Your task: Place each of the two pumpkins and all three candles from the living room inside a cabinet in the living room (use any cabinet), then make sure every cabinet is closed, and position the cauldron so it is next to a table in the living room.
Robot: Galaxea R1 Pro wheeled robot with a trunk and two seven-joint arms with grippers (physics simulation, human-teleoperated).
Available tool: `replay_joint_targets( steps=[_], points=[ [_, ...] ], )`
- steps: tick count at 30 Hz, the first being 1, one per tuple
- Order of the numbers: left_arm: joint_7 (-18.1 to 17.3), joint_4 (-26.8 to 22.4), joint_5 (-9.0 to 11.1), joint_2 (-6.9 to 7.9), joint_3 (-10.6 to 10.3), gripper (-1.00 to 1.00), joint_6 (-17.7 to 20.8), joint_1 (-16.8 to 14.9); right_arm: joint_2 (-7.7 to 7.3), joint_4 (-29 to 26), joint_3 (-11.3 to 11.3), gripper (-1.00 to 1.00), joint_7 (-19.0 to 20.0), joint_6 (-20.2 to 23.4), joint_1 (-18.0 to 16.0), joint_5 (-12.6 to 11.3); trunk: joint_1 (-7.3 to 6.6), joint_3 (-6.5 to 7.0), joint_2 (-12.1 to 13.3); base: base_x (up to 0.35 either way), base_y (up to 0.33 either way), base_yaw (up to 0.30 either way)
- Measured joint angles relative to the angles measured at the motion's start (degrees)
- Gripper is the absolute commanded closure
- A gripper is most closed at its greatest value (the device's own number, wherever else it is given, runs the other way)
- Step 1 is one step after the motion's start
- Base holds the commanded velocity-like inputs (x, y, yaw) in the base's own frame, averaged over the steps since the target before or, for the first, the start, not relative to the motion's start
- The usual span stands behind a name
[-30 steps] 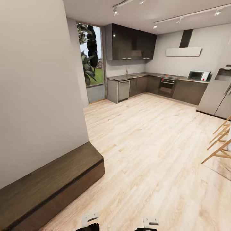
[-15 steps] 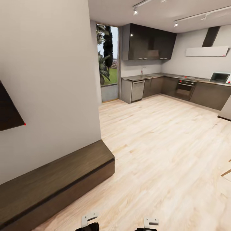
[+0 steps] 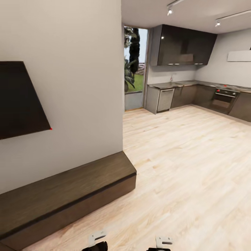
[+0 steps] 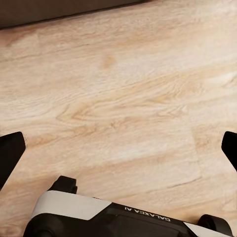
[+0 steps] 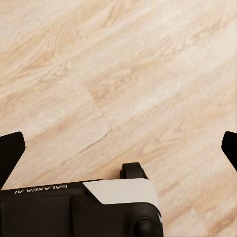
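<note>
Cabinet (image 3: 66, 195): long, low, dark-brown unit running along the base of the grey wall; no drawer stands out from its visible front; top surface bare.
TV (image 3: 21, 99): black panel on the grey wall (image 3: 80, 87), directly above the cabinet, with a small red dot at its lower corner.
Floor (image 3: 181, 167): light wood planks, starting at the cabinet's front edge and running back to the kitchen.
Kitchen units (image 3: 195, 94): dark counters and dark upper cupboards (image 3: 183, 45), well beyond the cabinet's far end, past the wall's corner.
Oven (image 3: 223, 100): built into the dark counters, far from the cabinet.
Glass door (image 3: 134, 68): beyond the cabinet's far end, beside the kitchen units; greenery behind it.
Left gripper (image 4: 118, 148): jaws spread wide, nothing between them; dark fingertips (image 4: 11, 153) at the picture's edges, plank floor under them, with a strip of the cabinet's dark base (image 4: 59, 10) beyond.
Right gripper (image 5: 118, 148): jaws spread wide, nothing held; bare plank floor under it, farther from the cabinet than the left one.
Arm mounts (image 3: 97, 237): two pale brackets low in the head view, in front of the cabinet.
</note>
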Motion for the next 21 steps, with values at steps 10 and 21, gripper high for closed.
replay_joint_targets(
  steps=[10,21],
  points=[
    [-0.01,0.0,0.0,0.0,-0.05,-1.0,-0.01,0.0,0.0,0.0,0.0,-1.0,0.0,0.0,0.0,0.03,0.0,0.0,0.0,0.0,0.0,0.286],
    [0.03,0.0,0.02,0.02,0.04,-1.0,-0.06,0.0,0.0,0.03,0.0,-1.0,0.0,0.0,0.0,0.01,0.0,0.0,0.0,0.0,0.0,0.286]
  ],
)
